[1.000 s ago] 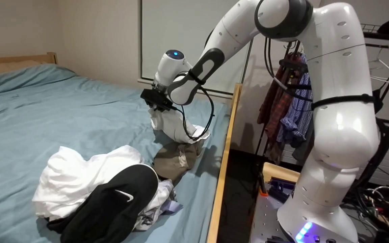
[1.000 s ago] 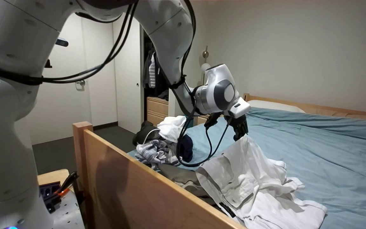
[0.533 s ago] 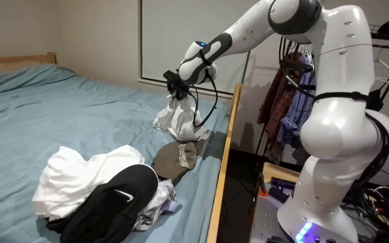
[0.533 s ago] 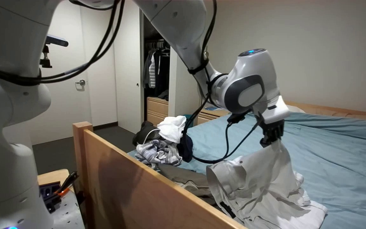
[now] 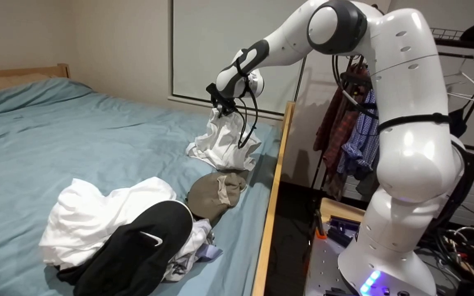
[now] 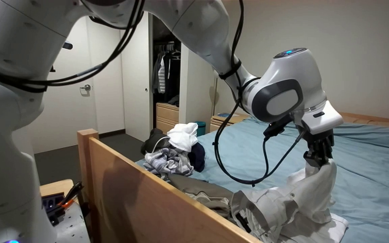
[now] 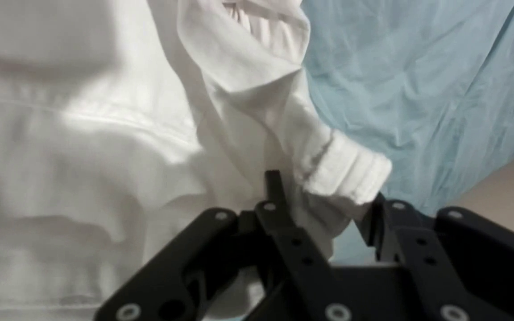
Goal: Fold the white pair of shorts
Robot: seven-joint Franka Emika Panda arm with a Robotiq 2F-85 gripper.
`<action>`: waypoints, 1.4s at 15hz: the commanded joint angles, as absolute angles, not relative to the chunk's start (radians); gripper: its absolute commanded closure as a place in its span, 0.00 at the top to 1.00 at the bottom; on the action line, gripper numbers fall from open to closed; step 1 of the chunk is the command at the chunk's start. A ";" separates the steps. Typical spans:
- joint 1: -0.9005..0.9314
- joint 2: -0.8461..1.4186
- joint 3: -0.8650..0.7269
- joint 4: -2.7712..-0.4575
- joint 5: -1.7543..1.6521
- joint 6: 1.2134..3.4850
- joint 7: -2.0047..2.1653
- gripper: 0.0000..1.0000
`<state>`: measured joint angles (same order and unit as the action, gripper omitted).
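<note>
Since the earlier frame, in an exterior view, the claw [image 6: 320, 162] has shifted toward the picture's right and risen slightly, taking the raised edge of the white shorts [image 6: 306, 202] with it; a fold now bulges below the claw. We find the heap of clothes [image 6: 169, 162] unmoved. Containers, same view: the open closet [image 6: 160, 32] holds hanging clothes [image 6: 162, 74], with wooden drawers [image 6: 166, 113] below them, closed, contents hidden. The teal bin [image 6: 200, 129] is partly hidden; we cannot see inside.

In an exterior view, we note the shorts rising like a tent from the bed [image 5: 109, 152] up to the claw, near the wooden bed end [image 5: 273, 205]. Their lower part lies just beside a brown garment [image 5: 205, 194]; whether the two touch we cannot tell. A black cap [image 5: 150, 242] with a white swoosh [image 5: 152, 237] lies against a white cloth [image 5: 101, 218]. The robot arm [image 5: 410, 164] stands on a metal-topped desk [image 5: 323, 267].

Wrist view: the claw is opening, a bunched edge of the shorts between its two fingers [image 7: 276, 191]. The shorts fill the left; blue sheet [image 7: 417, 89] shows at upper right.
</note>
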<state>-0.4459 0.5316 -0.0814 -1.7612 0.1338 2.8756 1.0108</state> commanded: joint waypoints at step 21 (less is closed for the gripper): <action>-0.288 0.702 -0.297 -1.704 0.305 2.898 0.994 1.00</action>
